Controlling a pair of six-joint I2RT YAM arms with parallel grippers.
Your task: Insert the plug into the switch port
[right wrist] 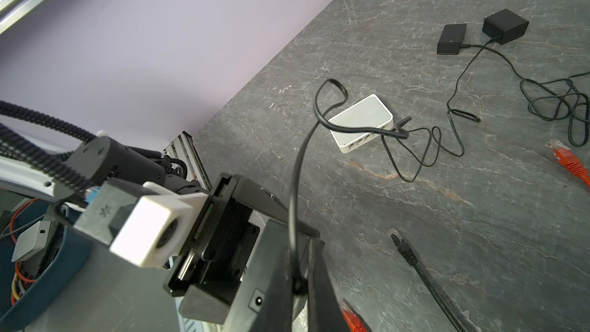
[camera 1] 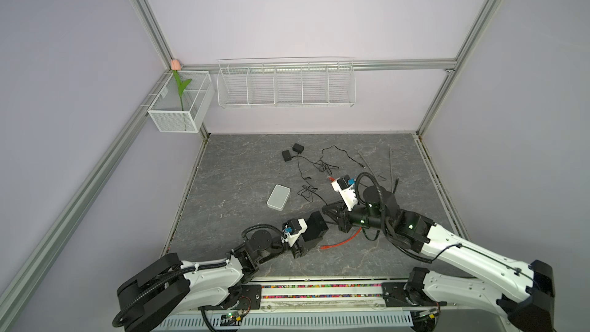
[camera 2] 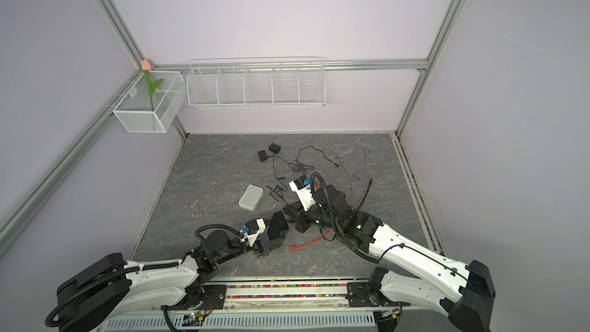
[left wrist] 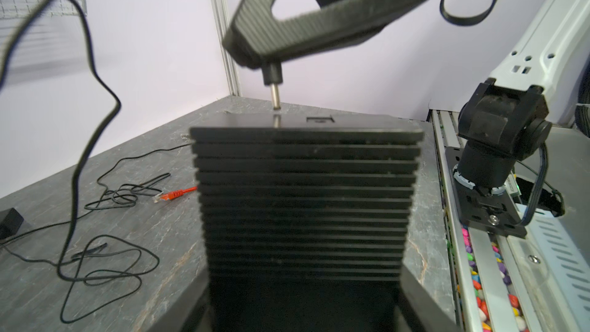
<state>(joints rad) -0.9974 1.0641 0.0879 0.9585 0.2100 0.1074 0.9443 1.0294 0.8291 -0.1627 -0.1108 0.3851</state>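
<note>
My left gripper [left wrist: 303,298] is shut on the switch [left wrist: 303,193], a black ribbed box, and holds it above the table; both top views show it [camera 1: 316,225] [camera 2: 279,225]. My right gripper [right wrist: 300,282] is shut on the plug [right wrist: 297,281], a black barrel plug whose thin black cable loops upward. In the left wrist view the plug [left wrist: 272,75] points at the switch's end face. Its metal tip is still short of that face, beside the square port [left wrist: 320,119], not in it. In the right wrist view the port [right wrist: 257,301] shows empty, next to the right fingers.
A white network switch [camera 1: 278,197] lies on the table's middle, with tangled black cords and two black adapters [camera 1: 292,152] behind it. A red network cable [camera 1: 338,244] lies under the right arm, grey cables [camera 1: 391,167] at back right. Wire baskets hang on the wall.
</note>
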